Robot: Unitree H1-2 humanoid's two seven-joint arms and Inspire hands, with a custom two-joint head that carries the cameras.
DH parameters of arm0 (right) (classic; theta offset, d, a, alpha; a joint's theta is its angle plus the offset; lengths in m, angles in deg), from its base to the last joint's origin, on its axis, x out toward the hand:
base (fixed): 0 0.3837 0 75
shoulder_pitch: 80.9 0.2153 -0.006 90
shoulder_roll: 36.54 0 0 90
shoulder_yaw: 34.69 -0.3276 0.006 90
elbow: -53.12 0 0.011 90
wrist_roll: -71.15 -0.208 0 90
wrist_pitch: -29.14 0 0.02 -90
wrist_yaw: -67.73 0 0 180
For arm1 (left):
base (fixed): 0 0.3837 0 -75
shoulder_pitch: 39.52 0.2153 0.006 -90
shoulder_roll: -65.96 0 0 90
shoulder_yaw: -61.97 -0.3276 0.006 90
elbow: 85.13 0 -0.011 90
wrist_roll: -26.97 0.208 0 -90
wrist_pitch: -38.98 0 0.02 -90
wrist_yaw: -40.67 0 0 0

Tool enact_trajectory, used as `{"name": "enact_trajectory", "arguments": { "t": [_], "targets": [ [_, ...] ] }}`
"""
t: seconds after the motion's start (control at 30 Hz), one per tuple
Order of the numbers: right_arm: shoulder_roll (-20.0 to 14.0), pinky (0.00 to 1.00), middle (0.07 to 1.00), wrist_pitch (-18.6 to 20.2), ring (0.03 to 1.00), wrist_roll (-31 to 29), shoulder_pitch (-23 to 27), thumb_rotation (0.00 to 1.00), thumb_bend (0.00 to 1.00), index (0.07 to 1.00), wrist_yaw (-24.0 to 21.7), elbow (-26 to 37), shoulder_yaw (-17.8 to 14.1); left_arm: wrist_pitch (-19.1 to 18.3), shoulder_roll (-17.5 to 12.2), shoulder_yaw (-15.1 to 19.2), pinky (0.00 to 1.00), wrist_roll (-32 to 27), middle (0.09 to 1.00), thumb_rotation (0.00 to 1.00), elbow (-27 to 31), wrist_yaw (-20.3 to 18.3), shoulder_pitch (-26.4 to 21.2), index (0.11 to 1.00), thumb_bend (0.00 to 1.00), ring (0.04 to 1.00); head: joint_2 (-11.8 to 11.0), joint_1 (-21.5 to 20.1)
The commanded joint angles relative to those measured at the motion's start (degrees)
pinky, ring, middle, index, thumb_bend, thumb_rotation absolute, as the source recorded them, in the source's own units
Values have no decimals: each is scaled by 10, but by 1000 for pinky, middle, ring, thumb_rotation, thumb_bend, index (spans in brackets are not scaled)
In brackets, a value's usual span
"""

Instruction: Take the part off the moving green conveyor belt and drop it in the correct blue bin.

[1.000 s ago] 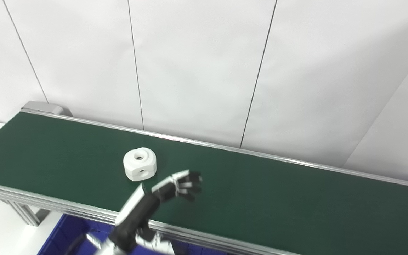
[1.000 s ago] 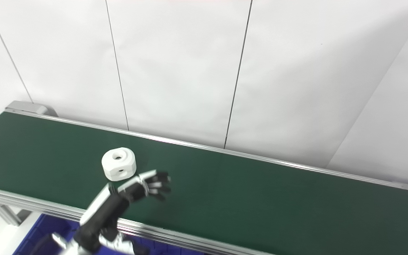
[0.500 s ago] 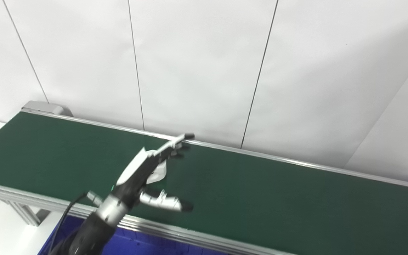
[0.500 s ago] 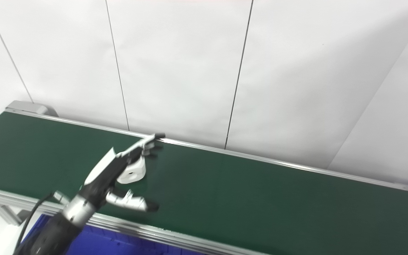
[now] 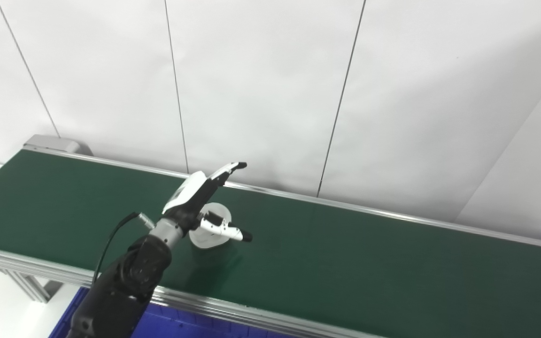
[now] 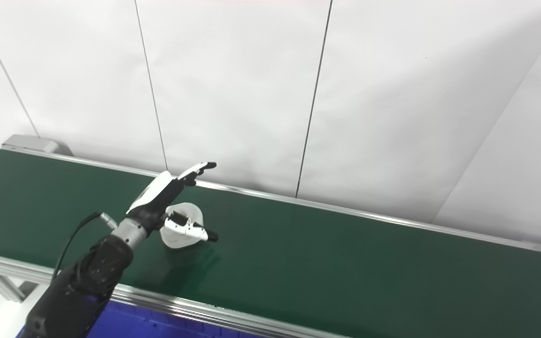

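Note:
A white round part (image 5: 212, 234) with a hole in its top sits on the green conveyor belt (image 5: 345, 263), left of the middle. My left hand (image 5: 201, 199) is open above it, fingers stretched toward the back rail and thumb in front of the part. The hand covers much of the part and does not grip it. The part also shows in the right eye view (image 6: 183, 234), under the hand (image 6: 167, 195). My right hand is out of view.
A blue bin (image 5: 167, 324) lies below the belt's near rail (image 5: 251, 317) at the bottom left. The white panelled wall stands right behind the belt's far rail (image 5: 392, 216). The belt runs on to the right.
My left hand rose from the belt's near side, opened wide and reached over the part. The part drifted to the right along the belt.

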Motion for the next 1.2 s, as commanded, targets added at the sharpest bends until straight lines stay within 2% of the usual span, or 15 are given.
{"name": "enact_trajectory", "arguments": {
  "t": [0.0, 0.07, 0.3, 0.33, 0.4, 0.53, 0.57, 0.67, 0.7, 0.73, 0.77, 0.8, 0.87, 1.03, 1.17],
  "targets": [
    [-6, 766, 877, -33, 846, -2, -1, 816, 871, 906, 13, 16, 4, -4, -2, -2, 849, 22, 970, 223, -7, 24, -28, 925, 821, 937, 2, 0],
    [-7, 765, 876, -33, 842, -5, -1, 810, 868, 907, 14, 18, 7, -11, -3, -9, 862, 36, 977, 215, -26, 27, -35, 927, 830, 946, 4, 0],
    [-7, 792, 871, -33, 842, -7, -3, 814, 866, 915, 21, 21, 11, -41, -14, -31, 927, 63, 1000, 89, -71, 13, -56, 922, 885, 978, 9, 0],
    [-7, 793, 873, -33, 842, -7, -2, 818, 863, 916, 21, 22, 11, -45, -16, -35, 972, 68, 1000, 78, -74, 11, -57, 921, 887, 984, 9, 0],
    [-6, 776, 871, -33, 836, -9, -2, 815, 872, 913, 21, 24, 11, -46, -22, -48, 991, 85, 1000, 72, -86, 12, -61, 913, 887, 992, 10, -1],
    [-4, 752, 864, -33, 826, -13, -3, 810, 880, 911, 21, 25, 9, -55, -29, -72, 1000, 107, 994, 74, -94, 1, -62, 903, 873, 999, 13, -3],
    [-3, 747, 862, -33, 823, -14, -3, 808, 876, 908, 22, 25, 8, -54, -30, -76, 996, 109, 974, 44, -97, 3, -61, 887, 867, 978, 13, -3],
    [-4, 743, 858, -33, 823, -19, -2, 802, 870, 905, 21, 25, 9, -49, -22, -79, 942, 108, 947, 7, -110, 17, -55, 861, 848, 938, 15, -4],
    [-4, 762, 867, -33, 831, -21, -2, 793, 858, 910, 21, 24, 10, -47, -17, -78, 759, 105, 881, 2, -115, 23, -54, 808, 780, 823, 15, -4],
    [-5, 769, 870, -33, 834, -22, -2, 790, 854, 911, 22, 25, 11, -43, -11, -75, 696, 100, 858, 1, -123, 32, -53, 790, 757, 784, 16, -4],
    [-6, 782, 872, -33, 837, -22, -2, 786, 841, 913, 22, 25, 12, -40, -6, -72, 585, 95, 761, 0, -129, 40, -52, 716, 619, 630, 17, -4],
    [-6, 792, 874, -33, 840, -21, -2, 786, 833, 915, 23, 25, 11, -38, -2, -69, 513, 91, 644, 0, -131, 46, -51, 622, 559, 526, 17, -4],
    [-7, 808, 874, -33, 844, -17, -4, 795, 835, 915, 24, 26, 10, -34, 3, -64, 401, 86, 519, 0, -131, 55, -49, 532, 508, 424, 17, -4],
    [-7, 804, 879, -33, 844, -17, -5, 796, 834, 917, 23, 26, 8, -35, 6, -62, 355, 79, 479, 0, -119, 60, -45, 521, 499, 401, 19, -2],
    [-7, 808, 883, -33, 847, -17, -5, 802, 835, 920, 20, 26, 6, -24, 9, -50, 383, 60, 495, 0, -112, 67, -40, 509, 501, 416, 21, -4]
  ]
}}
